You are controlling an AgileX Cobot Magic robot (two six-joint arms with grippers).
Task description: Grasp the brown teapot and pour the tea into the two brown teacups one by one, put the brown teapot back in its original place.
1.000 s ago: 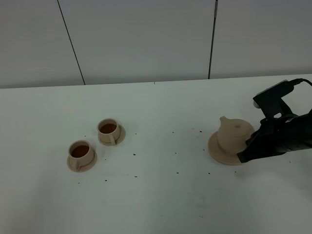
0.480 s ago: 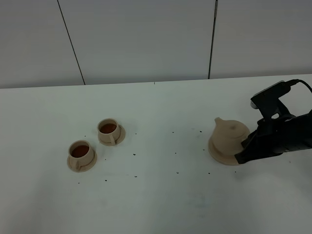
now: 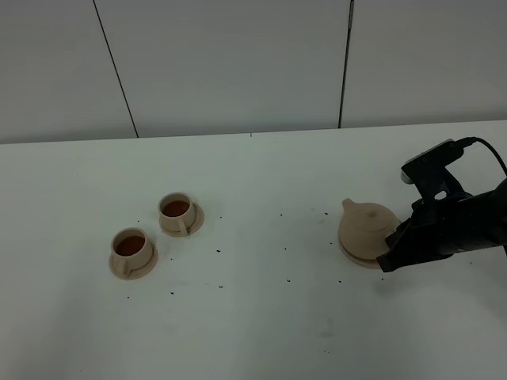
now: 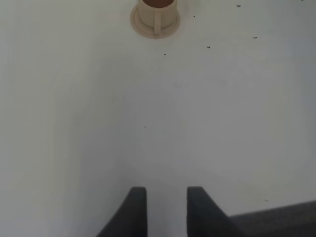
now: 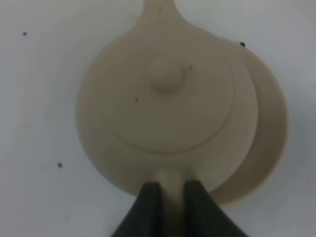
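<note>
No writing shows on teapot (image 5: 168,108) or teacups (image 3: 150,233).

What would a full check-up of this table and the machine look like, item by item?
Surface: white table, scattered with small dark specks.
Teapot: tan teapot on its plate, sitting off-centre, spout towards the cups.
Cups: two cups on saucers, the nearer cup and the farther cup, both holding reddish-brown tea.
Clutter: nothing seen beyond the specks.
Grippers: right gripper shut on the teapot's handle; left gripper open, holding nothing, above bare table.
Cables: one black cable looping off the right arm.
Surroundings: pale panelled wall with dark seams behind the table.
</note>
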